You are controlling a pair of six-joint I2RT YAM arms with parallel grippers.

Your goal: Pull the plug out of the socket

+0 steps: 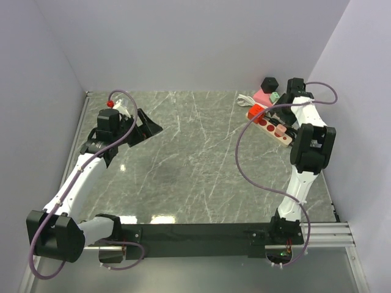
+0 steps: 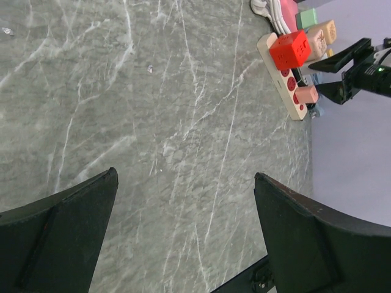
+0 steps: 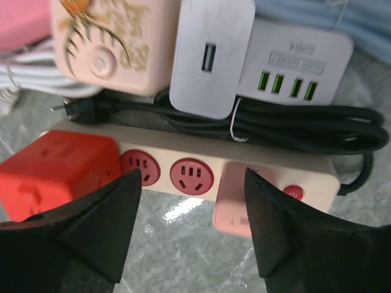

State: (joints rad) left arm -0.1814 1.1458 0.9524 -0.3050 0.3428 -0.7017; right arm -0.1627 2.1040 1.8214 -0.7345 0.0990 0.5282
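A cream power strip (image 3: pixel 238 157) with red sockets lies at the table's far right, also in the top view (image 1: pixel 269 127) and the left wrist view (image 2: pixel 282 78). A red cube plug (image 3: pixel 52 171) sits in its left end. A pink plug (image 3: pixel 235 195) sits in the socket beside the red switch (image 3: pixel 293 191). My right gripper (image 3: pixel 192 204) is open above the strip; its right finger overlaps the pink plug, its left finger stands near the red cube. It shows above the strip in the top view (image 1: pixel 287 97). My left gripper (image 1: pixel 142 129) is open and empty over the table's left.
Behind the strip lie a coiled black cable (image 3: pixel 275 119), a white USB charger (image 3: pixel 211 55), a white multi-port hub (image 3: pixel 293 58), a pink decorated block (image 3: pixel 116 46) and white cable (image 3: pixel 24 73). A black cube (image 1: pixel 269 83) and pink box (image 1: pixel 261 96) stand at the far right.
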